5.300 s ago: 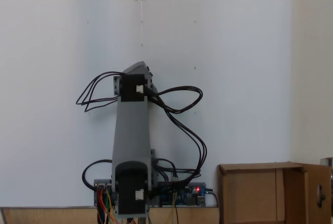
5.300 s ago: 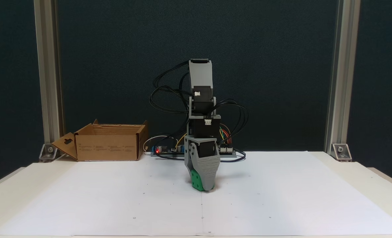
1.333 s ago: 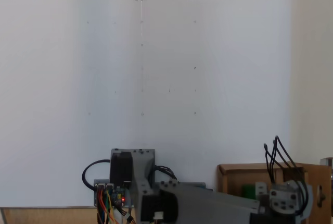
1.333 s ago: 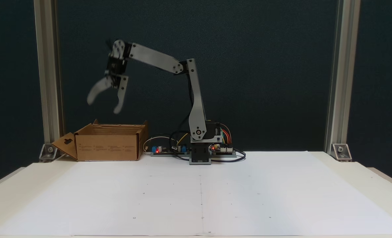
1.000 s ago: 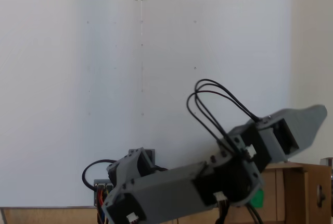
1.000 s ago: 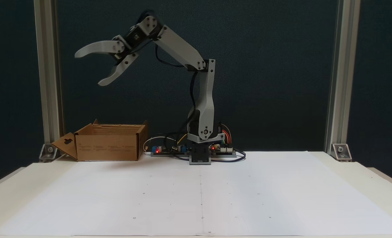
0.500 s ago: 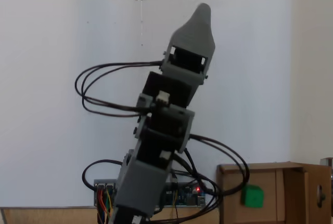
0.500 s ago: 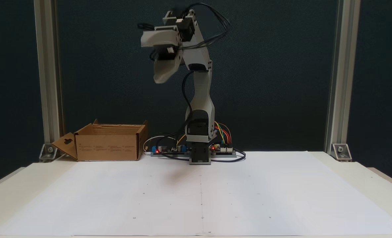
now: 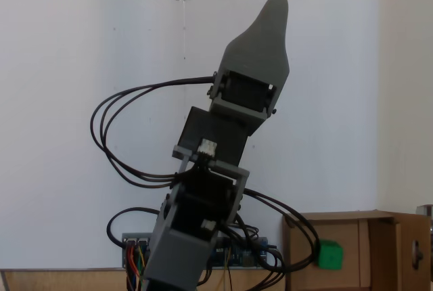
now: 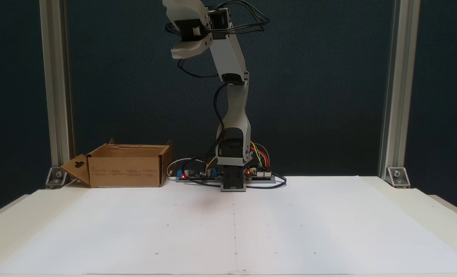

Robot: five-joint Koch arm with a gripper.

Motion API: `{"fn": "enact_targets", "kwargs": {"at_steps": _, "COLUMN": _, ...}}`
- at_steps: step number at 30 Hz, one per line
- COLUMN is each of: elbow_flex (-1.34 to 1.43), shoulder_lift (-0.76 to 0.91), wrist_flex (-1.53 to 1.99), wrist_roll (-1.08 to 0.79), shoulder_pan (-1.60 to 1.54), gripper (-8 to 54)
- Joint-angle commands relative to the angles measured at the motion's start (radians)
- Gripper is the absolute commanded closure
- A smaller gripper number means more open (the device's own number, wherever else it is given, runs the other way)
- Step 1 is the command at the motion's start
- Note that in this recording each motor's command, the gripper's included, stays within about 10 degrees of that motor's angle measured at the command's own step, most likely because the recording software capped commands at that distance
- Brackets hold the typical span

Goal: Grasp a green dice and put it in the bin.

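Green dice (image 9: 329,255) lay inside the bin (image 9: 306,253), low and to the right of the fingers (image 9: 273,7) in a fixed view that looked down on the table (image 9: 67,101). From that camera the two fingers stood one behind the other, so a single grey tip showed, pointing toward the far edge of the white sheet; their spread could not be judged there. Half a second earlier the tip had pointed the same way but sat a little lower in the picture, and a second earlier it had reached out over the bin's far right corner. The cube had not shifted on the box floor since then, which suggests the drop was done and the dice had settled.

Seen from the front in a fixed view, the fingers (image 10: 182,32) were raised high above the arm's base (image 10: 233,181), near the top edge of the picture, and stood apart with nothing between them: one tip was cut off by the frame, the other hung below it. The bin (image 10: 126,169) sat far below and to the left of them on the table (image 10: 328,231), its walls hiding whatever was inside. Compared with the picture from about five seconds before, when the fingers were down on the sheet clamped on the green cube, the sheet now lay bare and the arm had swung up and a little toward the box's side. By my reading the task was finished, leaving only the return to rest.
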Motion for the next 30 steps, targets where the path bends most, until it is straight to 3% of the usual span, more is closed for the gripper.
{"fn": "enact_targets", "kwargs": {"at_steps": 1, "elbow_flex": 0.034, "shoulder_lift": 0.041, "wrist_flex": -0.168, "wrist_roll": -0.014, "shoulder_pan": 0.000, "gripper": 0.2}}
{"fn": "enact_targets", "kwargs": {"at_steps": 17, "elbow_flex": 0.535, "shoulder_lift": 0.170, "wrist_flex": -0.573, "wrist_roll": -0.071, "shoulder_pan": -0.006, "gripper": 0.3}}
{"fn": "enact_targets", "kwargs": {"at_steps": 30, "elbow_flex": 0.776, "shoulder_lift": 0.322, "wrist_flex": -0.871, "wrist_roll": -0.064, "shoulder_pan": -0.179, "gripper": 2.2}}
